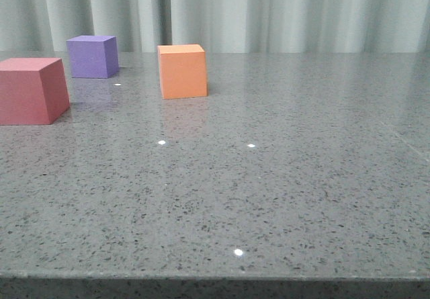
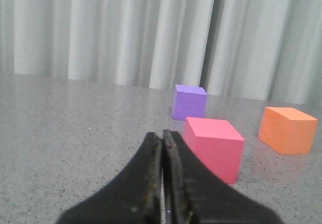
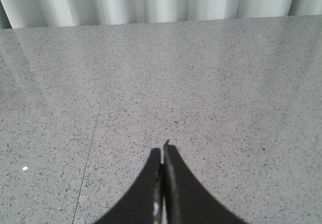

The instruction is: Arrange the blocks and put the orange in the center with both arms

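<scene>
My left gripper (image 2: 162, 138) is clenched on nothing, the red cube (image 2: 214, 147) just ahead of it. Right gripper (image 3: 162, 153) is pinched too, over bare table (image 3: 201, 83). The orange cube (image 1: 182, 70) sits apart from purple (image 1: 92, 56), probably slightly nearer me.

Red-pink cube (image 1: 31, 90): in the front view its left side is cut off by the picture's edge, so its full width cannot be read. Beside the red-pink cube (image 2: 214, 147) in the left wrist view, the left gripper (image 2: 162, 136) covers that cube's lower near corner; the gripper's fingers are blurred and cut off at the picture's edge, their bases unseen. Right gripper (image 3: 162, 151): likewise cut off at the edge, fingers pressed together. Neither arm appears in the front view. Curtain (image 1: 269, 13) beyond the cubes: cropped above.
</scene>
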Tool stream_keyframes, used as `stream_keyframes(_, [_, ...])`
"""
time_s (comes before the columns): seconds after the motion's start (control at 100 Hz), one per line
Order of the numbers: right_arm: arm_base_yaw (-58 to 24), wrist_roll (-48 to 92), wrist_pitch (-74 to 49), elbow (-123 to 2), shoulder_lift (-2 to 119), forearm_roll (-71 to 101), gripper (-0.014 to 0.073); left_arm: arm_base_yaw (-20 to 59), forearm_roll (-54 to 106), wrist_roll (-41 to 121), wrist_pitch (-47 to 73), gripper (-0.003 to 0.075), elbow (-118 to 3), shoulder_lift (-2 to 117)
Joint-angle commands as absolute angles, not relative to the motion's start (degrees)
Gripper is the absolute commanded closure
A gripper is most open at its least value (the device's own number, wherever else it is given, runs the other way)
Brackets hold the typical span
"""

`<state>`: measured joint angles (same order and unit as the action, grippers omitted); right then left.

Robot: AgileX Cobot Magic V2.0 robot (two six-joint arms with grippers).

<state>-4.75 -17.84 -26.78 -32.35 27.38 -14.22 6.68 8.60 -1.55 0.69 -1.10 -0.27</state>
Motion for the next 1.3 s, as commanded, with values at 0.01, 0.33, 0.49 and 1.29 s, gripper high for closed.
stream_keyframes(0.01, [-4.32, -17.16, -21.95, -33.84, 27.56, -15.61, 0.0662, 6.47, 10.63, -1.61, 0.98, 0.0741, -7.31, -1.04])
stream_keyframes(0.33, [-4.32, -17.16, -21.95, -33.84, 27.56, -15.61, 0.0662, 6.47, 10.63, -1.61, 23.63, 0.0741, -33.61, 16.6])
stream_keyframes(0.49, [-4.32, -17.16, -21.95, -33.84, 27.56, -15.61, 0.0662, 6.47, 10.63, -1.61, 38.38, 0.0741, -47.63, 28.31])
stream_keyframes(1.29, [-4.32, -17.16, -21.95, -33.84, 27.56, -15.61, 0.0662, 6.47, 10.49, -1.61, 42.99, 0.0429, -58.08, 43.28])
